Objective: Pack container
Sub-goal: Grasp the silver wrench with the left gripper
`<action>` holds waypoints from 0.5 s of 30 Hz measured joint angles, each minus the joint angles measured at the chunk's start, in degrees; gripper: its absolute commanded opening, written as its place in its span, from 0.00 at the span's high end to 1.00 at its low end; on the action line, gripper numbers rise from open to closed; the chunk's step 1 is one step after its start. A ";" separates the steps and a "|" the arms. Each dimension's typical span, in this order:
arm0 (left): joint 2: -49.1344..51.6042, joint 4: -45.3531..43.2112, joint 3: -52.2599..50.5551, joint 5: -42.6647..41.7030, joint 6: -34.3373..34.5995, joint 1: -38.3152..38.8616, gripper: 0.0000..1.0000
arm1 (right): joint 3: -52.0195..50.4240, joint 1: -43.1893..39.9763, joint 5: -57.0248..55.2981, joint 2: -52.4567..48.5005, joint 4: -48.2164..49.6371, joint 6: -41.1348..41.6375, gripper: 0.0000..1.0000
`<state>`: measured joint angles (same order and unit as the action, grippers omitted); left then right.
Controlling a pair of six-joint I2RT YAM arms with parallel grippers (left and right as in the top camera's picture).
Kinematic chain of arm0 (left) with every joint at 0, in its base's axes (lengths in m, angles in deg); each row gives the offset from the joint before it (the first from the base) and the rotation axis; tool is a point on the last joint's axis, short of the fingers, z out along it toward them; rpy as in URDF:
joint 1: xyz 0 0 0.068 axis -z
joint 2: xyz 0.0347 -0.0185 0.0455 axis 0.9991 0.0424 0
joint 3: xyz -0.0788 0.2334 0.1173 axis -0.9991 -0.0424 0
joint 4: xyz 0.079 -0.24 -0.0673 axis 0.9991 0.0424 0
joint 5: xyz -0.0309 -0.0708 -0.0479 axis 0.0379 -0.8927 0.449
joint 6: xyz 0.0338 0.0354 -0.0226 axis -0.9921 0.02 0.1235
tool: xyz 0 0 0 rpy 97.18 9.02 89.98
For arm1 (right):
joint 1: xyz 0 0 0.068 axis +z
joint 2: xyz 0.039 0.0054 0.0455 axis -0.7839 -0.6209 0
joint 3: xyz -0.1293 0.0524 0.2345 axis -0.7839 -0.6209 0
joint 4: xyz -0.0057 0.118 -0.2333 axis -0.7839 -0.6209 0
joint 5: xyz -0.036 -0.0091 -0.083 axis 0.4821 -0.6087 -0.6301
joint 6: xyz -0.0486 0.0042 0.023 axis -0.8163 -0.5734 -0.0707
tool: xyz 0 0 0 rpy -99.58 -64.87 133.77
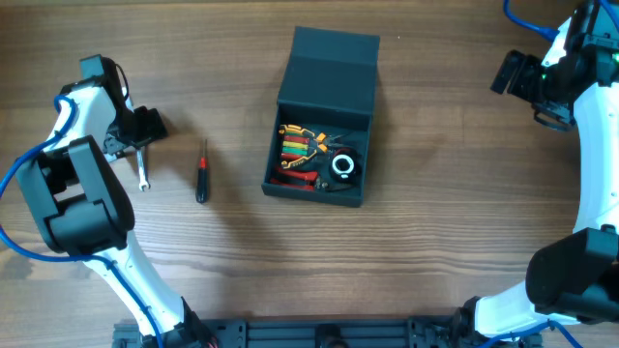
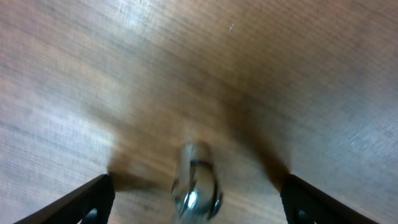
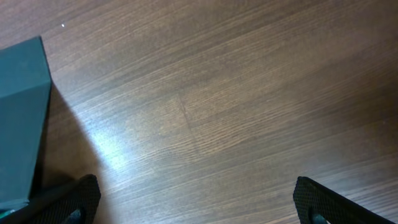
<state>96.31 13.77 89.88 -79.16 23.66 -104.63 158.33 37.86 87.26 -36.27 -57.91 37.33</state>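
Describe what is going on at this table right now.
The container sits open mid-table, already holding several colourful hand tools. The left gripper, open, is over a small wrench lying on the table, apparently about to pick it up; a screwdriver lies beside it, unpacked. The right gripper, open, hangs away from the container, holding nothing.

The left tool (image 1: 145, 129) points almost straight down at the left side, jaws spread wide. The right tool (image 1: 510, 72) sits far right, pointing inward, jaws likewise wide apart.
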 measured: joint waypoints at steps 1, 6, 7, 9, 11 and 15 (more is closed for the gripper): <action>0.04 -0.68 0.00 0.00 -0.48 0.00 0.33 | 0.00 0.00 0.00 0.00 -0.15 0.00 0.00; 0.15 -1.97 0.00 -0.46 -3.15 0.07 0.70 | 0.00 0.00 0.00 0.00 -0.48 0.00 0.00; 0.15 -1.88 0.00 -0.48 -3.58 0.07 0.78 | 0.00 0.00 0.00 0.00 -0.48 0.00 0.00; 0.15 -1.29 0.00 -0.59 -4.79 0.07 0.82 | 0.00 0.00 0.00 0.00 -0.48 0.00 0.00; 0.15 -0.98 0.04 -0.61 -5.22 0.07 0.86 | 0.00 0.00 0.00 0.00 -0.48 0.00 0.00; 0.15 -0.76 0.13 -0.44 -6.08 0.07 0.96 | 0.00 0.00 0.00 0.00 -0.48 0.00 0.00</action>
<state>96.47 13.01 90.01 -79.60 17.59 -104.56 158.33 37.86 87.26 -36.27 -58.39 37.33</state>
